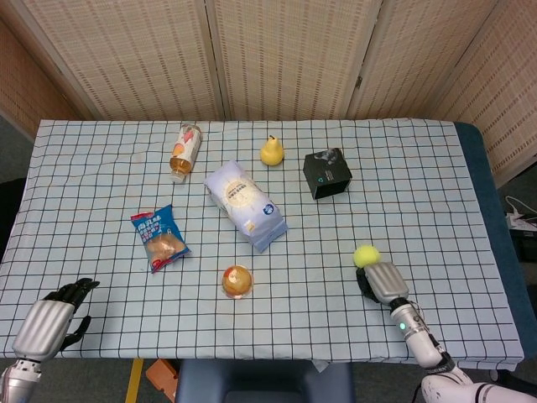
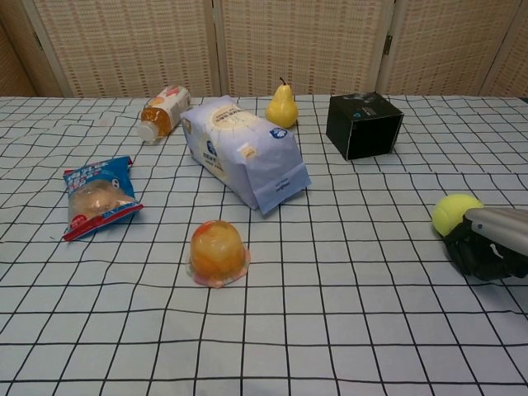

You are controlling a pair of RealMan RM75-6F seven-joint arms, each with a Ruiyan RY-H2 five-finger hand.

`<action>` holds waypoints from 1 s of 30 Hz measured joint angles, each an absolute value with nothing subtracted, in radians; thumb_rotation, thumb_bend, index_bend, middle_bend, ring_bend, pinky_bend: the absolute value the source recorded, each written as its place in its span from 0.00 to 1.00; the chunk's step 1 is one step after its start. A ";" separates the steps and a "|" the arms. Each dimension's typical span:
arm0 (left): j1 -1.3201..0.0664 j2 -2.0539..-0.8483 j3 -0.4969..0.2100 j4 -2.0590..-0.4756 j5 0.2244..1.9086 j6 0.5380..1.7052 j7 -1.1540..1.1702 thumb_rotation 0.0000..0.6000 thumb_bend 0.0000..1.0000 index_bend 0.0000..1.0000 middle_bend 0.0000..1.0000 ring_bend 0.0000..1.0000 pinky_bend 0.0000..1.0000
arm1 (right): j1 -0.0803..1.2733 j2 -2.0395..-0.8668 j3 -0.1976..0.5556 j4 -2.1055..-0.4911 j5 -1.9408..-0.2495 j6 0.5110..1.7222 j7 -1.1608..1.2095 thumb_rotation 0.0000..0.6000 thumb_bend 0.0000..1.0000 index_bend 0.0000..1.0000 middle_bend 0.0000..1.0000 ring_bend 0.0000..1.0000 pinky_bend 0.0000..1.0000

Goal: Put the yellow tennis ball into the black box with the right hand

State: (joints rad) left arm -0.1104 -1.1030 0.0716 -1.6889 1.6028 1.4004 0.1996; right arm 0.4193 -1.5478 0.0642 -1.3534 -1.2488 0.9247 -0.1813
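We are at the pushing step: our right hand sits just behind the yellow tennis ball, on the near right part of the checked tablecloth, and nothing is lifted yet. In the chest view the dark fingers curl down beside and slightly under the ball, touching or nearly touching it; they are closed but not round it, and the silver back of the hand hides the palm side in the head view. Best guess is a closed fist pushing the ball, not grasping it. Next move calls for pushing the ball on along the cloth, forward and a bit left to the black box, which stands well apart near the pear. The box opening is not clearly readable from here, maybe tilted. Ball looks round, fuzzy, bright yellow-green, sitting on the cloth, likely to roll if nudged. Our left hand rests at the near left edge, fingers spread, holding nothing.
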 measured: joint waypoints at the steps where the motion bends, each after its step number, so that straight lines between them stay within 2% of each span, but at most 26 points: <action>1: -0.110 -1.103 0.072 -1.689 1.603 1.400 0.200 1.00 0.42 0.20 0.18 0.23 0.42 | 0.422 -1.552 0.067 -1.349 -1.246 0.925 -0.178 1.00 0.88 1.00 0.92 0.77 1.00; 20: -0.111 -1.103 0.076 -1.690 1.610 1.395 0.202 1.00 0.42 0.20 0.18 0.23 0.42 | 0.483 -1.585 0.108 -1.249 -1.250 0.908 -0.142 1.00 0.88 1.00 0.93 0.78 1.00; 30: -0.111 -1.103 0.075 -1.690 1.607 1.393 0.204 1.00 0.42 0.20 0.18 0.23 0.42 | 0.541 -1.599 0.109 -1.155 -1.244 0.818 -0.137 1.00 0.88 1.00 0.93 0.78 1.00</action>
State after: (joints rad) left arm -0.1114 -1.1030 0.0754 -1.6905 1.6075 1.3931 0.2036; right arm 0.5409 -1.5991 0.1089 -1.1546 -1.2436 0.8177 -0.1366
